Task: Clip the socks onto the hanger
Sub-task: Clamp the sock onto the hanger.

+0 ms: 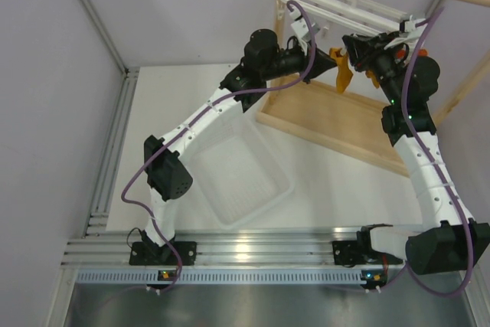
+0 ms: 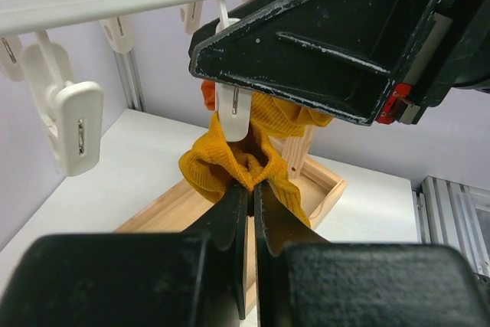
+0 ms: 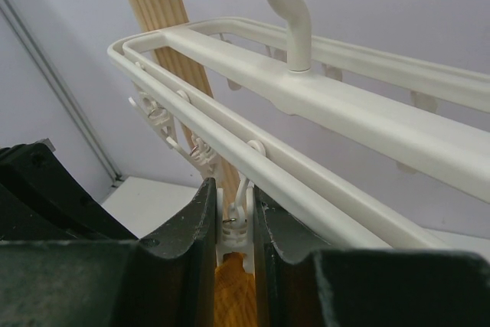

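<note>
Yellow-orange sock held up to a hanger clip

The left gripper (image 2: 250, 187) is pressed together on the yellow-orange sock (image 2: 210, 166), which hangs just under the white hanger (image 3: 344, 105) on the wooden rack (image 1: 337, 120). The right gripper (image 3: 233, 198) pinches a dangling clip (image 3: 234, 239) at the sock's top edge.

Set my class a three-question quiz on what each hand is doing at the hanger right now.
1. True or false: the left hand pinches the yellow-orange sock.
2. What does the right hand squeeze? A hook, B clip, C tray.
3. Fill in: the hanger hangs on a ____ rack.
Key: 1 true; 2 B; 3 wooden.
</note>
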{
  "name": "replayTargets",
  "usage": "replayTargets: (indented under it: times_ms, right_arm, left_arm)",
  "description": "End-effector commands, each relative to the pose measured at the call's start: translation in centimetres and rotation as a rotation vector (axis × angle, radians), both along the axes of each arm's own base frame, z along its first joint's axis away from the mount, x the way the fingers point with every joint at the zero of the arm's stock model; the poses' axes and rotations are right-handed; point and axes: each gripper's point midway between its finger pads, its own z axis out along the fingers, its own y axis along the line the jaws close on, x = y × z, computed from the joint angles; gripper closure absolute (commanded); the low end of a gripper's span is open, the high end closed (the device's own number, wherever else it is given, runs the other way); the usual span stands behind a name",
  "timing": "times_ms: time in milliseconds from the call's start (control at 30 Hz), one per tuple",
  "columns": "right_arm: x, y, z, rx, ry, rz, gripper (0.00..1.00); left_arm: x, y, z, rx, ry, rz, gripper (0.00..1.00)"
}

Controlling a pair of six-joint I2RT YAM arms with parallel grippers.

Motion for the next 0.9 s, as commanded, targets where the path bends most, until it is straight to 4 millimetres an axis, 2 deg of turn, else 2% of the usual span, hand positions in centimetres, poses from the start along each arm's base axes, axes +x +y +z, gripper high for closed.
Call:
replayTargets:
  times_ms: [0, 200, 300, 333, 433, 500, 533, 633, 667, 733, 767, 833, 867]
  right_arm:
    - [-1.2, 3.2, -0.5, -0.062, 0.005, 0.153, 1.00]
    - [-0.9, 2.5, -0.9, -0.099, 0.008, 0.106, 0.99]
    - [-0.9, 2.5, -0.7, -0.098, 0.009, 0.108, 0.78]
    - [-1.0, 2.5, -0.7, -0.094, 0.011, 0.109, 0.67]
    - [-1.3, 2.5, 0.0, -0.087, -0.001, 0.114, 0.54]
    - [-1.7, 2.6, 0.5, -0.084, -0.011, 0.122, 0.51]
    - [-1.9, 2.6, 0.6, -0.080, -0.012, 0.123, 0.48]
    - [-2.3, 2.6, 1.0, -0.079, -0.018, 0.126, 0.45]
    - [-2.5, 2.6, 1.2, -0.081, -0.025, 0.125, 0.44]
    - [-2.8, 2.5, 1.5, -0.089, -0.031, 0.122, 0.40]
    - [-3.1, 2.4, 1.8, -0.094, -0.040, 0.120, 0.39]
    - [-3.4, 2.3, 2.0, -0.107, -0.049, 0.116, 0.34]
    - [-3.8, 2.3, 2.3, -0.109, -0.056, 0.115, 0.31]
  left_arm:
    - [-1.0, -0.1, 3.9, -0.094, -0.086, -0.032, 1.00]
    - [-1.3, 0.2, 4.1, -0.100, -0.099, -0.039, 1.00]
    - [-1.5, 0.2, 4.0, -0.098, -0.096, -0.044, 1.00]
    - [-1.4, 0.1, 3.9, -0.095, -0.093, -0.041, 1.00]
    - [-1.1, 0.1, 3.5, -0.089, -0.083, -0.027, 0.98]
    - [-0.7, 0.1, 2.8, -0.075, -0.065, -0.012, 0.94]
    - [-0.2, 0.1, 2.5, -0.072, -0.056, 0.008, 0.89]
    - [0.0, 0.1, 2.1, -0.067, -0.044, 0.020, 0.80]
    - [0.1, 0.3, 2.2, -0.070, -0.046, 0.027, 0.73]
    - [0.2, 0.4, 1.9, -0.063, -0.038, 0.038, 0.64]
    - [0.2, 0.6, 2.2, -0.068, -0.039, 0.053, 0.55]
    - [0.3, 1.0, 1.5, -0.052, -0.028, 0.068, 0.49]
    - [0.1, 1.3, 1.9, -0.053, -0.037, 0.076, 0.46]
